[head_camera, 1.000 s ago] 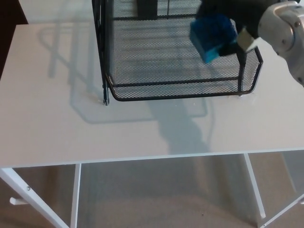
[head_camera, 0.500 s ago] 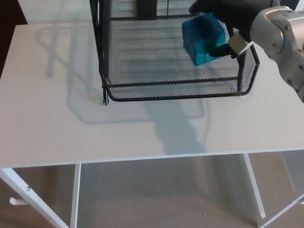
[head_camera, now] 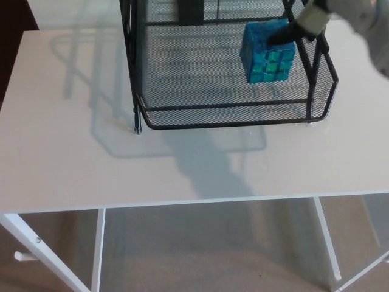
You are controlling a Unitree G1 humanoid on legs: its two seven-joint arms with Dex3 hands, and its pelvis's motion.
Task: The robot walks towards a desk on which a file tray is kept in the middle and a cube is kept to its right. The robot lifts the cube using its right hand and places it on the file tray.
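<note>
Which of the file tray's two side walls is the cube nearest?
The right side wall: the cube is close beside it, while the left side wall lies across most of the mesh floor.

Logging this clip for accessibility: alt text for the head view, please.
A blue cube is inside the right part of a black mesh file tray on a white desk, with the robot's right hand at its upper right corner.

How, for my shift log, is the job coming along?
Done: the cube is off the desk and over the file tray. In hand: the right hand touches its upper corner; grip unclear. Left: confirming it rests there, then withdrawing.
</note>
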